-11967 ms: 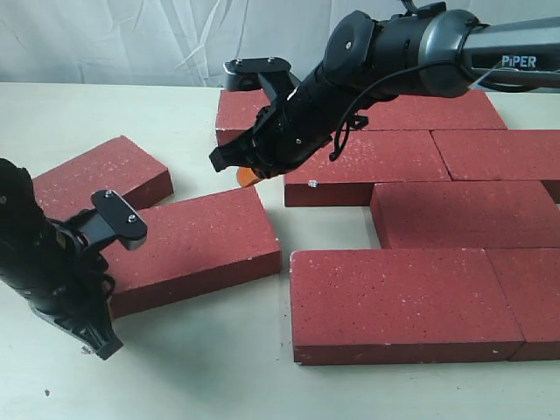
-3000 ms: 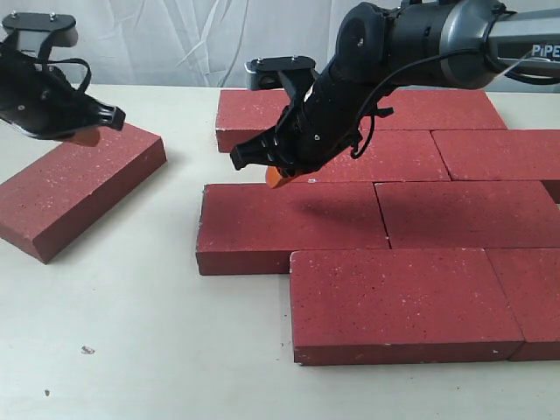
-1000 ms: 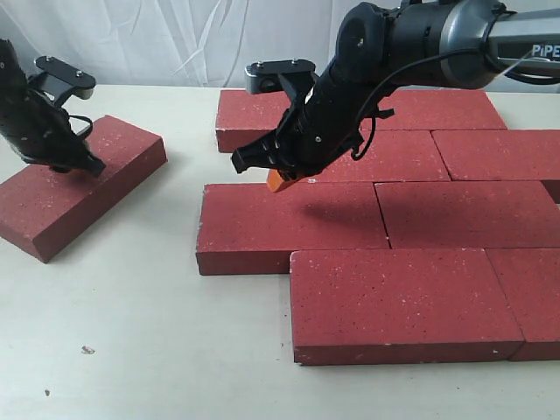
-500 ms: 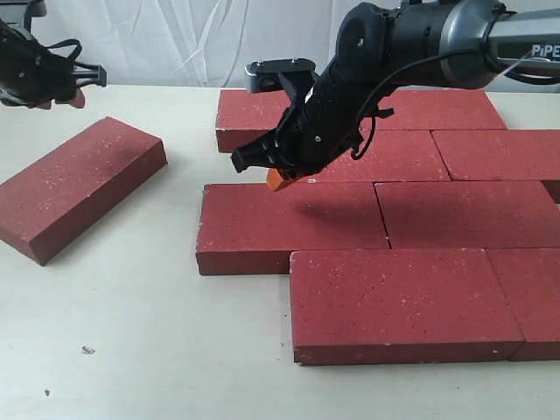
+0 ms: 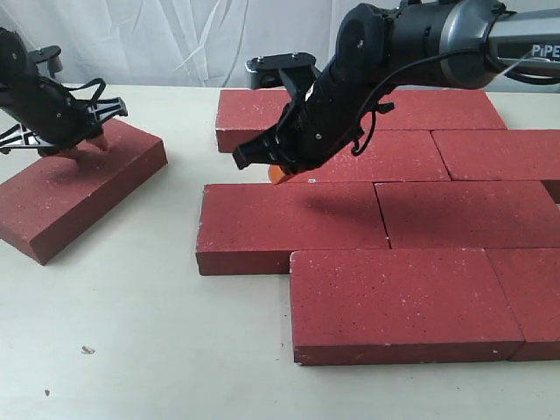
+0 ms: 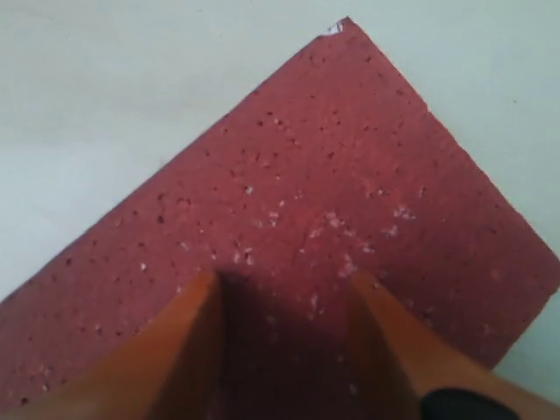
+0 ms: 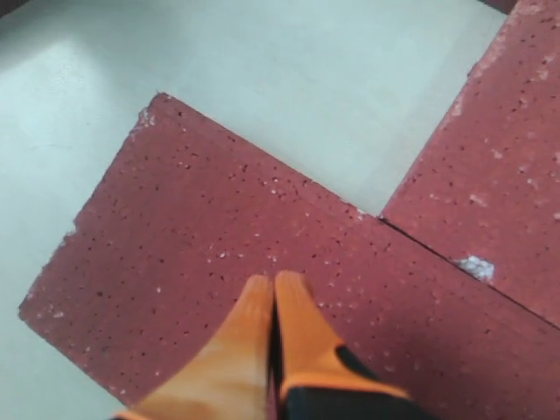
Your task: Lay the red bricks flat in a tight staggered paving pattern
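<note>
- Pale tabletop (image 5: 175, 350), white curtain (image 5: 175, 35) behind.
- Laid bricks (image 5: 437, 219): about eight showed, flat, in four offset rows with closed joints wherever the joints were visible. By my judgement most of the paving was done.
- Loose brick (image 5: 79, 188) was left to place. It lay flat but skewed, well apart from the patch and directly under the left pincer (image 5: 87, 140).
- Left pincer: fingers partly open with nothing between them, hanging over the far end of the loose brick near its corner. Wrist view too close to tell whether the tips touched it.
- Right pincer (image 5: 278, 172): orange tips pressed together, holding nothing, low over the rear edge of the front-left brick (image 5: 289, 223), which was seated against its neighbours.
- Likely left to do: square up the loose brick and push it into the pattern. I couldn't judge which slot it would go in.
- Right arm (image 5: 367, 61) hid the joints in the back rows.
- Frame edge cut off the bricks at the far right, so the count was unsure.
</note>
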